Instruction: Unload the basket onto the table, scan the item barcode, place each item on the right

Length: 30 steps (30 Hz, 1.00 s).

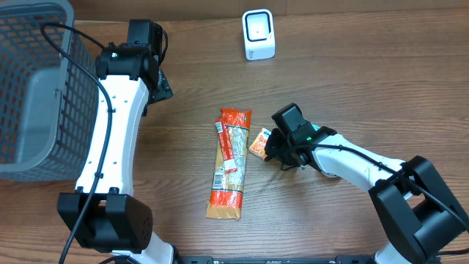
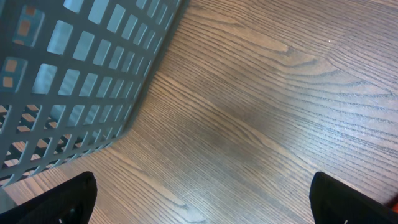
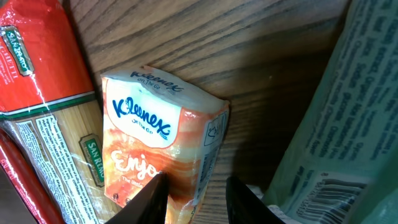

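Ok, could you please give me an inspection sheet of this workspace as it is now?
Surface: wooden table, bare grain, no spills seen.
Job's things: scanner upright at far edge; tissue pack beside pasta packet; green packet, barcode showing.
Clutter: grey basket at left.
Pincers: left pincer open, empty; right pincer straddles tissue pack, grip unclear.
Cables: black cable along left arm, over basket.
Surroundings: nothing seen.

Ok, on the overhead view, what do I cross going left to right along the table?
Grey basket → left gripper → long pasta packet → Kleenex pack → right gripper, part open at that pack. The white scanner sits farther back than the packets, so it is left out.
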Motion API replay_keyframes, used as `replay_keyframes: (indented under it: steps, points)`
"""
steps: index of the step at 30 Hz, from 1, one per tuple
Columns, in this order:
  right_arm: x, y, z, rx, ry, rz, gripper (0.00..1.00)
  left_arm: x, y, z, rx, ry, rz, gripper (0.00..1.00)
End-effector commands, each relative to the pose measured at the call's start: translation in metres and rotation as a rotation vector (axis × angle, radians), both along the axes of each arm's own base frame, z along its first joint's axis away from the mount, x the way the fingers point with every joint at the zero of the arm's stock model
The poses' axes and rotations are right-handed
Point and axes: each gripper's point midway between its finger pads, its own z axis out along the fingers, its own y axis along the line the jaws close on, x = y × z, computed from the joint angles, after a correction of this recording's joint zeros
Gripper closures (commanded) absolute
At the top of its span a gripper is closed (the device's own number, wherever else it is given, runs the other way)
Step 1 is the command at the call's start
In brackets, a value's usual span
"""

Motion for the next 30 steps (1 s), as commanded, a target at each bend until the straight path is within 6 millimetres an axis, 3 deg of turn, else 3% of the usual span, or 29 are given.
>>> replay_keyframes:
  steps: [1, 14, 22, 30]
  points:
    - [0.000, -0.003, -0.003, -0.014, -0.004, -0.015, 0.67, 0.002, -0.001, 0.006, -0.005, -0.021, 0.001, 0.00]
    - [0.005, 0.000, 0.000, 0.000, -0.026, -0.013, 0.66, 0.002, -0.001, 0.006, -0.005, -0.021, 0.001, 0.00]
    - [0.017, 0.008, 0.008, -0.007, -0.142, 0.121, 0.67, 0.002, -0.002, 0.006, -0.009, -0.022, -0.001, 0.00]
    - [0.025, 0.006, 0.010, -0.025, -0.178, 0.107, 0.70, 0.002, -0.006, 0.005, -0.024, -0.021, -0.009, 0.01]
